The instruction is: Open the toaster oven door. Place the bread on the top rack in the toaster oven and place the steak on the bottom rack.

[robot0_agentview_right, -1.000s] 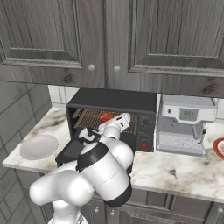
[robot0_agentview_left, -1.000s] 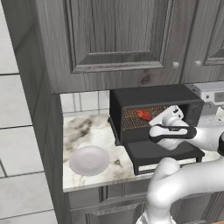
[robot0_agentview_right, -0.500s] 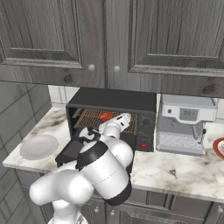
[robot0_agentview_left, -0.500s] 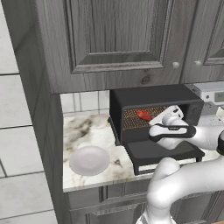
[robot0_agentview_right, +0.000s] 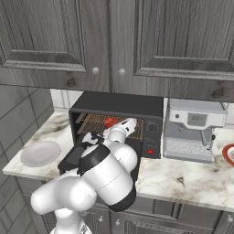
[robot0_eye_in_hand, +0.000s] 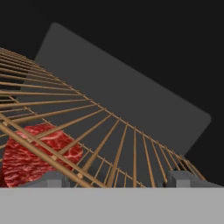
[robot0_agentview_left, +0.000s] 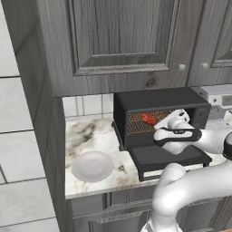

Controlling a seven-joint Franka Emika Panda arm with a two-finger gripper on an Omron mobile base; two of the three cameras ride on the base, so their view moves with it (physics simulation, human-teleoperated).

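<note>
Leftward, the steak (robot0_agentview_left: 149, 119) is a bright red lump on the coppery rack inside the black toaster oven (robot0_agentview_left: 159, 103). Rightward, its door (robot0_agentview_right: 73, 159) hangs open. Up close, my jaws (robot0_eye_in_hand: 118, 179) stand wide, empty, beside the marbled meat.

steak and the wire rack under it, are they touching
Touching. The hand view shows the steak lying flat on a coppery rack, no gap; the left base view agrees.

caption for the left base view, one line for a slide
White arm reaching into the open toaster oven, its door folded down, with the red steak on a rack inside and a plate on the counter.
</note>
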